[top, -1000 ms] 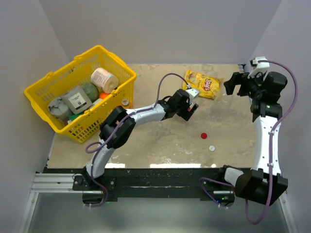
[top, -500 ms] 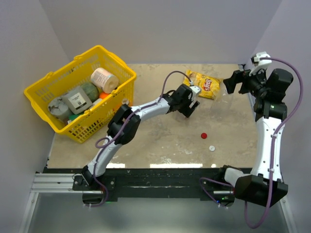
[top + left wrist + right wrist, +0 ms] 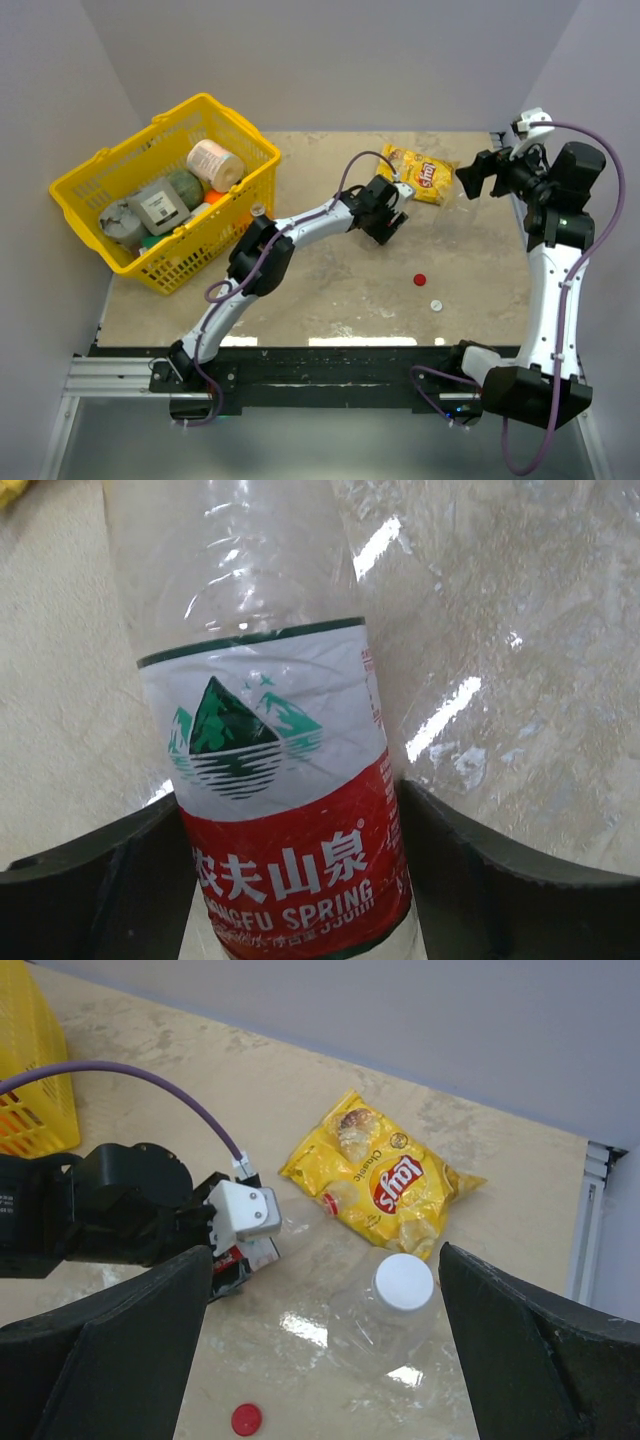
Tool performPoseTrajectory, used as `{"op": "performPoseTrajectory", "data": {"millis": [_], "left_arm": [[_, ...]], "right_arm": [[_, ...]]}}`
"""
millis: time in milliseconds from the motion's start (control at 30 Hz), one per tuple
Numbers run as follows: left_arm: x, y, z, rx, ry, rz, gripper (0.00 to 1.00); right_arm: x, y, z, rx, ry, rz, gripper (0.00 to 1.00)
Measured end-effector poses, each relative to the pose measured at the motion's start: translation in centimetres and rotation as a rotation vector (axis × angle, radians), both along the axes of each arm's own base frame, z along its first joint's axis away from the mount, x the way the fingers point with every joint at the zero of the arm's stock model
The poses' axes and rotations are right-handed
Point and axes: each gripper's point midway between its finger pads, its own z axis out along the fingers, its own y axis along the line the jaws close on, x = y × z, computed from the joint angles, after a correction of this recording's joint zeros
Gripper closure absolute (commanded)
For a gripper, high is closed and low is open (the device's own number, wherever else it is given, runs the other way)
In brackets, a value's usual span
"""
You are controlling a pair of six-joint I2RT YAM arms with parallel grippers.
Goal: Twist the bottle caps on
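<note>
My left gripper [image 3: 390, 214] is shut on a clear water bottle [image 3: 270, 780] with a red and white label, which lies on the table; its neck points at the yellow snack bag. A second clear bottle [image 3: 390, 1325] stands upright with a white cap [image 3: 404, 1282] on its mouth. My right gripper [image 3: 478, 178] hangs open above it, touching nothing, the bottle showing between its fingers [image 3: 120, 1360]. A red cap [image 3: 420, 279] and a white cap [image 3: 437, 304] lie loose on the table nearer the front. The red cap also shows in the right wrist view [image 3: 246, 1419].
A yellow snack bag [image 3: 418, 173] lies at the back of the table, beside the held bottle's neck. A yellow basket [image 3: 100, 158] full of groceries stands at the back left. Walls close in the left, back and right sides.
My left gripper has come down a little onto the bottle. My right arm has risen slightly, gripper still open.
</note>
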Motion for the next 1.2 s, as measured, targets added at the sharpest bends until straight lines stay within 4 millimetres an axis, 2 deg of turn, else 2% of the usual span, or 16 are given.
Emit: {"op": "performPoseTrajectory", "data": {"millis": [67,167,300,400,433,533,600,667,733,800,867,933,1000,1100,1200], "left_arm": [[0.0,0.1,0.1,-0.007,-0.005,-0.001,0.42],[-0.2,0.1,0.3,-0.030,-0.006,-0.009,0.49],[-1.2,0.7,0.5,-0.051,-0.005,-0.045,0.51],[-3.1,2.5,0.8,-0.056,0.014,-0.061,0.51],[-4.2,3.6,1.0,-0.056,0.022,-0.067,0.52],[-6.8,6.3,2.8,-0.072,0.023,-0.076,0.52],[-8.3,7.8,5.0,-0.108,-0.004,-0.086,0.52],[-9.4,8.9,7.5,-0.155,-0.044,-0.093,0.52],[-10.4,9.8,9.6,-0.205,-0.084,-0.102,0.52],[-11.3,10.6,10.6,-0.239,-0.113,-0.108,0.52],[-12.4,11.7,10.9,-0.251,-0.124,-0.110,0.52],[-13.3,12.8,10.5,-0.248,-0.122,-0.108,0.52],[-14.1,13.7,9.9,-0.234,-0.110,-0.104,0.52],[-14.9,14.6,9.4,-0.220,-0.098,-0.099,0.52],[-15.4,15.4,9.5,-0.209,-0.093,-0.094,0.51]], "right_arm": [[-0.1,0.3,0.4,-0.004,-0.011,0.018,0.01],[-0.2,0.6,0.8,-0.008,-0.024,0.042,0.06],[-1.1,1.8,0.3,-0.031,-0.010,0.131,0.10],[-3.0,3.4,0.1,-0.084,0.004,0.267,0.11],[-3.9,3.8,0.0,-0.146,-0.006,0.334,0.11],[-6.5,5.2,-1.0,-0.322,-0.050,0.507,0.13],[-8.4,6.0,-2.9,-0.430,-0.068,0.602,0.18],[-10.2,6.6,-5.8,-0.512,-0.057,0.693,0.23],[-11.5,7.2,-9.0,-0.557,-0.016,0.793,0.25],[-12.3,7.7,-12.2,-0.567,0.045,0.889,0.24],[-12.7,8.0,-15.1,-0.562,0.108,0.966,0.23],[-13.4,7.9,-18.9,-0.539,0.209,1.030,0.24],[-14.5,7.6,-21.7,-0.536,0.286,1.067,0.32],[-15.1,7.7,-23.7,-0.550,0.337,1.091,0.38],[-13.9,7.8,-25.0,-0.576,0.365,1.086,0.41]]}}
